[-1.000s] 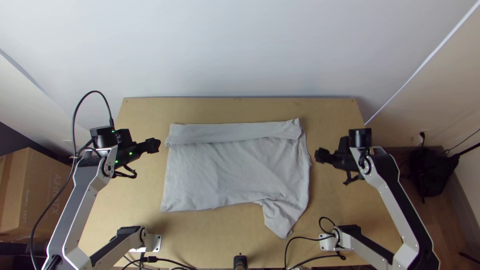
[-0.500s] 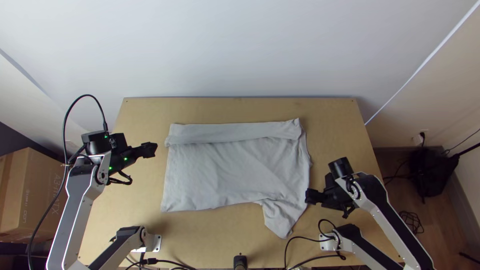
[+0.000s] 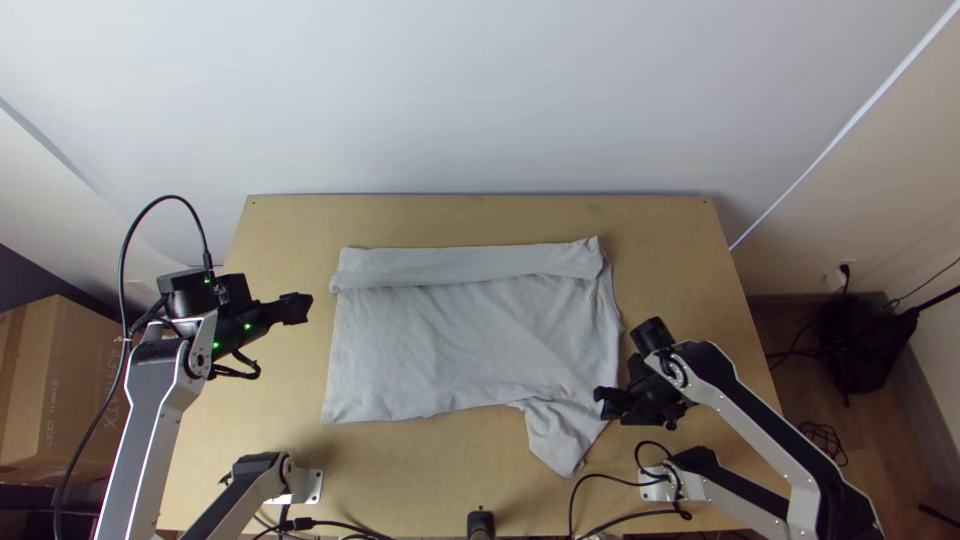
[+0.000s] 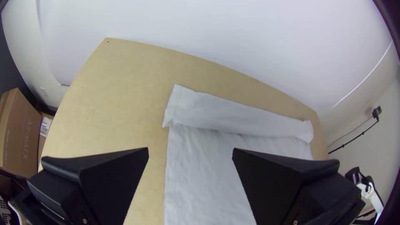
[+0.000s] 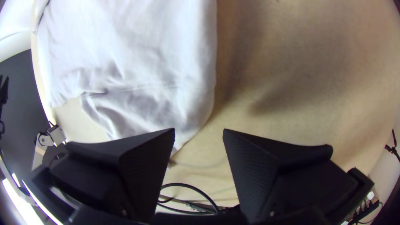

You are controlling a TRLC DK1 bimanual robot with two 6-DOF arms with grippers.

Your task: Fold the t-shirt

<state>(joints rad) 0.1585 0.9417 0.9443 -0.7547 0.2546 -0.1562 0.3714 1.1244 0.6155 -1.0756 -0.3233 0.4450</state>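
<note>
Shirt [image 3: 460, 340]: laid on the desk [image 3: 675, 225], its far edge folded over in a strip; a flap is spread out at the near right corner.
Left tool [image 3: 296, 308]: held just beside the shirt's left edge.
Right tool [image 3: 604, 402]: held over the shirt's right edge, near the flap.
Box [image 3: 62, 385]: set left of the desk.

Can see a box [image 3: 30, 400] left of the table [image 3: 480, 210], a pale wall [image 3: 480, 100] past its far edge and, rightward, a bag [image 3: 868, 345] on the floor [image 3: 885, 450]. Can also spot a plug [image 4: 377, 111] near the bag, plus a tangled cable [image 3: 823, 440].
</note>
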